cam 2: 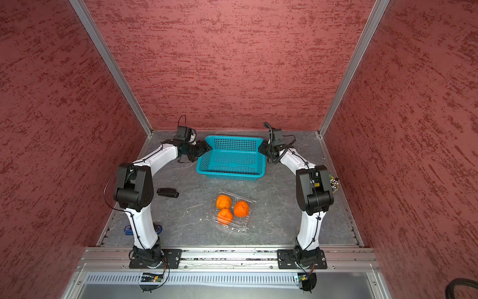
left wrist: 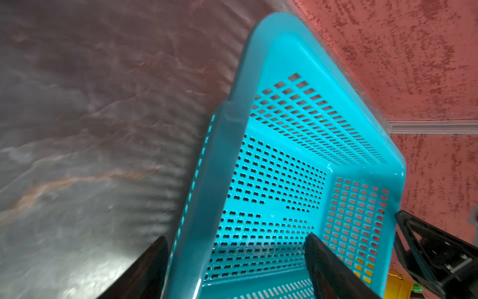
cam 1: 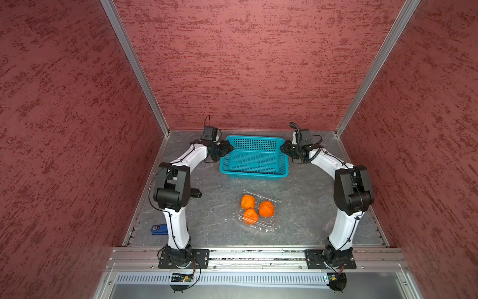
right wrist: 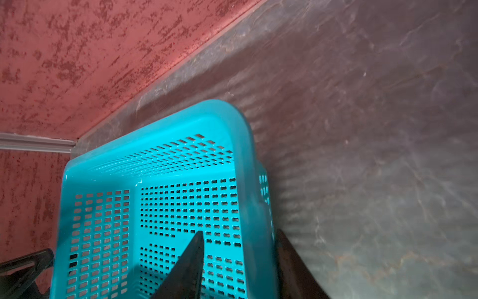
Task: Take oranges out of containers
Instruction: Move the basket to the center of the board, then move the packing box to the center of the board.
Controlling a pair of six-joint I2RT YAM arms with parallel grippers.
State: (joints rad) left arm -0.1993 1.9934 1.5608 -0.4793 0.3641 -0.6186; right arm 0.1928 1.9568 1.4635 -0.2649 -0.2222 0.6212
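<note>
A teal perforated plastic basket [left wrist: 271,51] fills the frame, seen against a grey marbled tabletop [left wrist: 90,129] and a red textured wall [left wrist: 401,64] crossed by a pale aluminium strip [left wrist: 434,127]. The left gripper [left wrist: 236,237] straddles one basket wall: one black finger [left wrist: 150,266] is outside and the other inside over the holed floor, with clear space on the inner side. Part of the right gripper [left wrist: 413,224], black and open-framed, shows just outside another wall. A yellow object [left wrist: 395,287], mostly cut off, sits beside it.
</note>
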